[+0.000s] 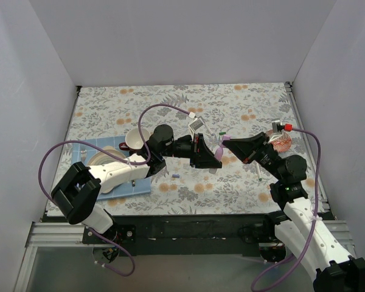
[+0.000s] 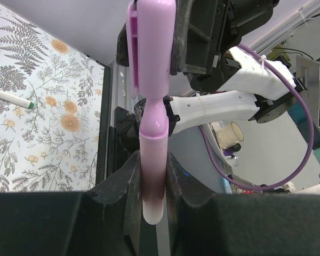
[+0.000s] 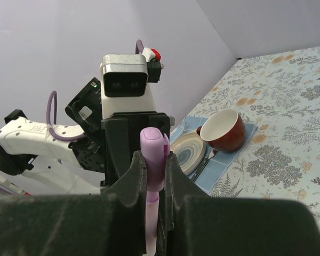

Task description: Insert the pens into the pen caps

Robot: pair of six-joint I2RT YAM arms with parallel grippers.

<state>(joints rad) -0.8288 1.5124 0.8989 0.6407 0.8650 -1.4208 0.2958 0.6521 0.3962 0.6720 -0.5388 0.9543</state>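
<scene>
My left gripper (image 1: 212, 157) is shut on the thick pink pen (image 2: 152, 133), gripping its barrel near the rear end. My right gripper (image 1: 229, 145) is shut on the lilac-pink cap (image 3: 154, 154). The two meet tip to tip above the middle of the table. In the left wrist view the cap (image 2: 152, 48) sits over the pen's narrow nose, with a short neck still showing between them. A slim white pen with a green tip (image 2: 10, 99) lies on the table. A small bluish cap (image 1: 175, 176) lies near the mat.
A blue mat (image 1: 140, 187) at the left carries a striped plate (image 1: 104, 159), a red-brown cup (image 1: 135, 139) and cutlery. A pinkish dish (image 1: 282, 143) stands at the right. Another thin pen (image 1: 258, 173) lies under my right arm. White walls enclose the floral table (image 1: 231, 103).
</scene>
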